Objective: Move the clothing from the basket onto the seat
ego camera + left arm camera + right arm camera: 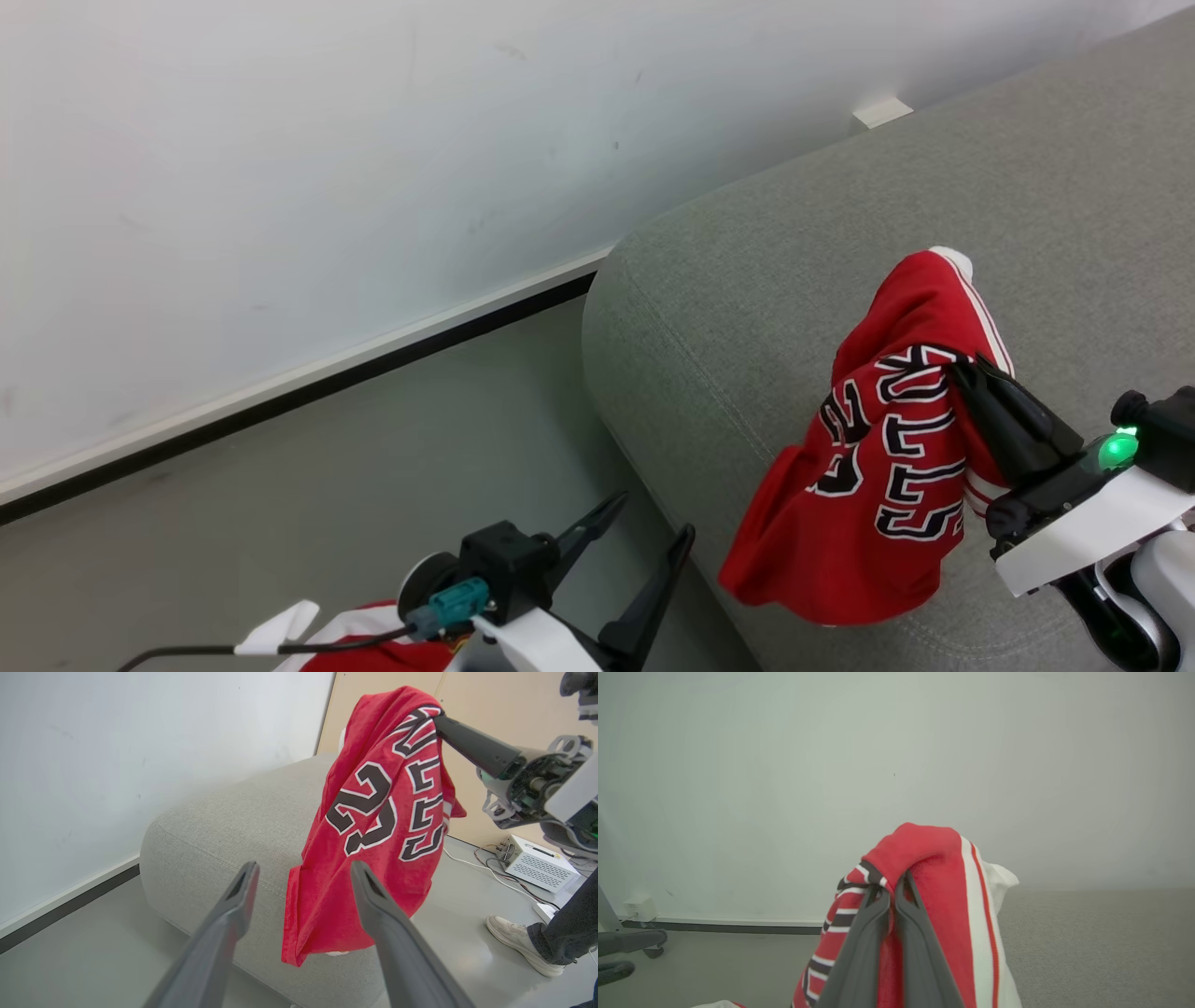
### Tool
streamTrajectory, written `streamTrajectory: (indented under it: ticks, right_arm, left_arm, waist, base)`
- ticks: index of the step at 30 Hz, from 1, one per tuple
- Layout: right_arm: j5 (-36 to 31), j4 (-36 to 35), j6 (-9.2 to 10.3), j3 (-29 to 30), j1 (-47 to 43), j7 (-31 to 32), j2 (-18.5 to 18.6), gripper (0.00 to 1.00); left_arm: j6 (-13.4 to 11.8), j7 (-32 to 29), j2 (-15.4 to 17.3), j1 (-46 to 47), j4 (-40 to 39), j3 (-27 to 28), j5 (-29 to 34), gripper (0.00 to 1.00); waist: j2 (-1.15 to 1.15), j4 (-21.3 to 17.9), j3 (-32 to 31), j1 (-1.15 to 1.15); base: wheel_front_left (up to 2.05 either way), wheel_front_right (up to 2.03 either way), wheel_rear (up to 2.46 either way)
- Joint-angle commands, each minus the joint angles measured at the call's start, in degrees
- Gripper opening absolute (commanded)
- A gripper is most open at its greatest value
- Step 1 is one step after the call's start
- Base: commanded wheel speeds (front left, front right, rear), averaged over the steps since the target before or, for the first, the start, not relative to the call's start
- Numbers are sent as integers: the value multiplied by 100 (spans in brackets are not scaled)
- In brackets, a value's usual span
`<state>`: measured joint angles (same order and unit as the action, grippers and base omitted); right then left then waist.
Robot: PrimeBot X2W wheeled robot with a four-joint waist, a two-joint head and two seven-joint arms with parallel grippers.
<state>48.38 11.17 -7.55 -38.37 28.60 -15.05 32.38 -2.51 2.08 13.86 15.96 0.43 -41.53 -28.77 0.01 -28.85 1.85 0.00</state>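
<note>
The right fingers (1004, 411) are pinched shut on the jersey (887, 467). It hangs lengthwise below them, over the near edge of the seat (747, 308). The left fingers (653, 588) gape empty, low beside the seat. Letting go likely wants the jersey carried further inward first.

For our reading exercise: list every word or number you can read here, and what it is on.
"23": on the red jersey, turned sideways.
"LLS": same jersey, end of a word; the rest is lost in folds.
White box on the floor: any marking too small to read.
</note>
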Motion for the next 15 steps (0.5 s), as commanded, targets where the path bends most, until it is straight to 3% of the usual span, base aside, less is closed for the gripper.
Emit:
streamTrajectory:
  ticks: [1,6,15]
  right_arm:
    - [-50,-1,12,51,-61,-20,-5,0]
    - [-110,126,12,631,77,-20,-108,0]
    - [-922,1010,13,2279,1380,-20,-487,0]
  left_arm:
    - [-13,-3,33,40,-29,-8,50,100]
    - [-9,-160,45,350,-165,-43,190,100]
    - [287,-673,218,1608,-480,-54,591,100]
  waist:
    - [-1,-19,35,0]
    - [-1,165,492,0]
    - [-1,802,2206,0]
  base:
    - [0,0,0]
    - [0,0,0]
    - [0,0,0]
